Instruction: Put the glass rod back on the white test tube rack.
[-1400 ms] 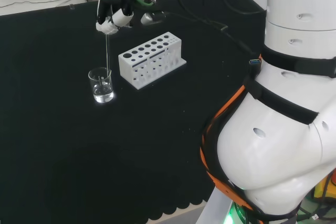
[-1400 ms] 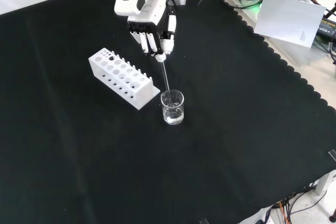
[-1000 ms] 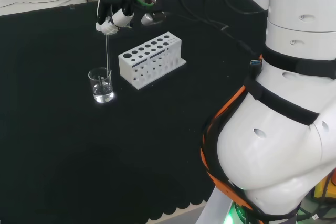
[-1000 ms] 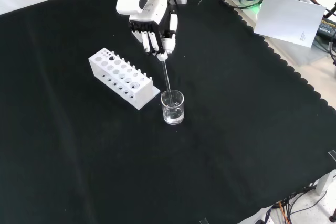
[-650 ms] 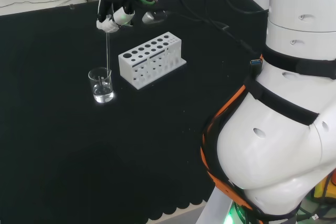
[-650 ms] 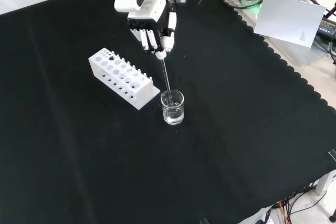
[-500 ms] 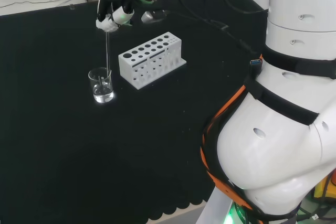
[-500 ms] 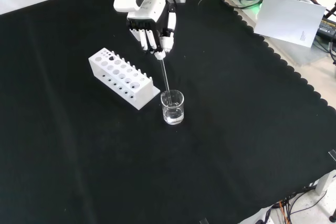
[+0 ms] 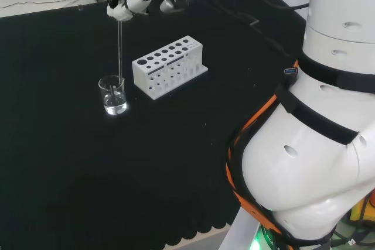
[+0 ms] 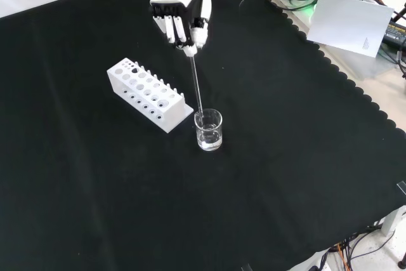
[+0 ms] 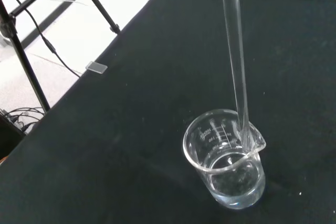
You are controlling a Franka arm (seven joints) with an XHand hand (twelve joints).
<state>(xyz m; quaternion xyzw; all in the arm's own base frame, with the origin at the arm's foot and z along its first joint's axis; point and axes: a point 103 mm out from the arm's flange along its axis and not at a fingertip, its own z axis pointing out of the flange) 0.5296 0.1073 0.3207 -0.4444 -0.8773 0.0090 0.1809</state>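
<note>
The hand (image 10: 181, 14) is shut on the top end of a clear glass rod (image 10: 196, 87), which hangs nearly upright. The rod's lower tip is just inside the rim of a small glass beaker (image 10: 209, 129) holding a little clear liquid. In the head view the hand (image 9: 126, 4) holds the rod (image 9: 120, 51) above the beaker (image 9: 113, 95). The wrist view has the rod (image 11: 235, 61) entering the beaker (image 11: 226, 158) near its spout. The white test tube rack (image 10: 149, 94) with rows of round holes stands left of the beaker in the front view, and the rack (image 9: 169, 66) sits right of it in the head view.
Black cloth (image 10: 285, 176) covers the bench. A sheet of white paper (image 10: 352, 23) and cables lie beyond the cloth's scalloped edge at the front view's top right. The arm's white links (image 9: 310, 144) stand at the head view's right.
The hand has risen with the rod, drawing its lower end up from deep in the beaker to about the rim. Beaker and rack have not moved.
</note>
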